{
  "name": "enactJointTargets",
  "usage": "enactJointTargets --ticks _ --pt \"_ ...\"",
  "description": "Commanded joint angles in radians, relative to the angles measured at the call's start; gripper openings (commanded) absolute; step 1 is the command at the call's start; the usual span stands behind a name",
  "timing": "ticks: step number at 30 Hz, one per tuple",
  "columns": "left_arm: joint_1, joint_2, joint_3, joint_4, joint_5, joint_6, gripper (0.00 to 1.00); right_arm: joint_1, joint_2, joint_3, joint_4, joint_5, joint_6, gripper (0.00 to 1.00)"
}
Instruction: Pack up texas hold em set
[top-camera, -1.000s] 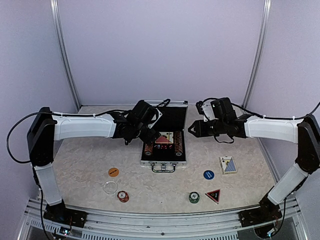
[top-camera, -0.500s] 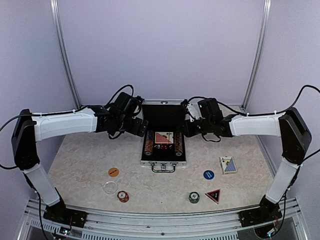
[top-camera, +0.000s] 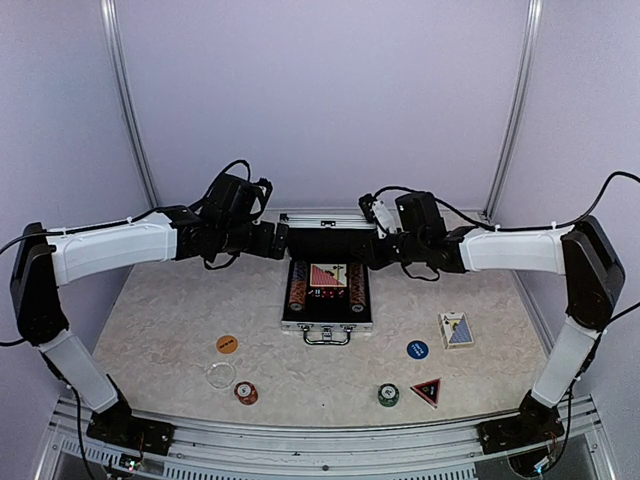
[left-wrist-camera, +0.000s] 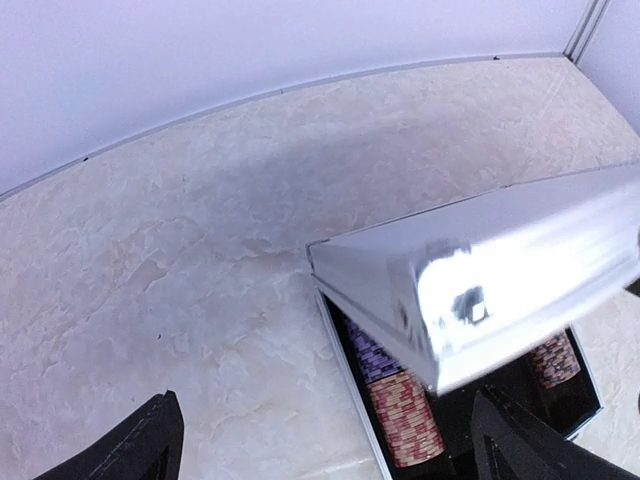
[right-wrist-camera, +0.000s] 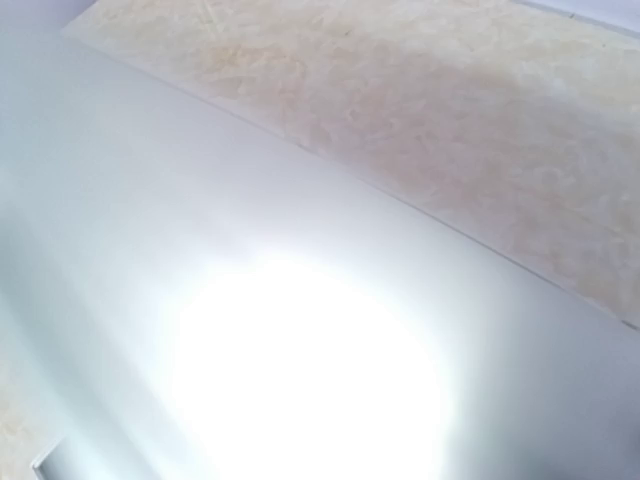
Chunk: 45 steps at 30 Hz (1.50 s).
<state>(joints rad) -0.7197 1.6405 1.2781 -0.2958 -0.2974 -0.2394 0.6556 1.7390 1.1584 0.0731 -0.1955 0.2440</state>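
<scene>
From above, the left arm (top-camera: 110, 250) and the right arm (top-camera: 510, 250) both stretch inward, nearly level, to the half-raised lid (top-camera: 330, 243) of the aluminium case (top-camera: 327, 324). The case sits mid-bench (top-camera: 160, 310), with chip stacks (top-camera: 297, 287) and a red card deck (top-camera: 327, 275) inside.
Left wrist view: the left jaws are wide open and empty, beside the lid's corner.
Right wrist view: only the glaring lid surface and some of the table top show; the state of the right jaws I cannot tell.

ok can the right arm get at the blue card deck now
Probably yes: the blue card deck lies uncovered on that arm's side, though the right gripper is up at the case lid.
</scene>
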Motion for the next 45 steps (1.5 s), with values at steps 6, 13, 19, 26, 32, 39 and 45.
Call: enactJointTargets --ticks 6,13,19,26,32,39,45 --pt "0.012 -0.025 -0.013 0.073 0.064 -0.028 0.99 0.031 -0.044 0.014 -0.007 0.093 -0.027 0.15" --pt "0.029 -0.02 -0.013 0.087 0.071 -0.041 0.99 0.02 0.039 0.18 -0.065 0.187 -0.067 0.15" --pt "0.073 0.011 0.039 0.082 0.085 -0.047 0.99 0.01 0.106 0.3 -0.089 0.188 -0.107 0.15" --pt "0.153 0.061 0.071 0.151 0.253 -0.088 0.99 0.01 0.123 0.322 -0.111 0.188 -0.177 0.15" --pt "0.184 0.088 0.067 0.236 0.388 -0.12 0.99 0.007 0.171 0.393 -0.175 0.277 -0.27 0.14" --pt "0.184 0.071 0.04 0.245 0.411 -0.136 0.99 0.016 0.092 0.262 -0.108 0.136 -0.252 0.14" --pt "0.184 0.044 0.004 0.256 0.428 -0.164 0.99 0.036 0.065 0.196 -0.088 0.122 -0.312 0.14"
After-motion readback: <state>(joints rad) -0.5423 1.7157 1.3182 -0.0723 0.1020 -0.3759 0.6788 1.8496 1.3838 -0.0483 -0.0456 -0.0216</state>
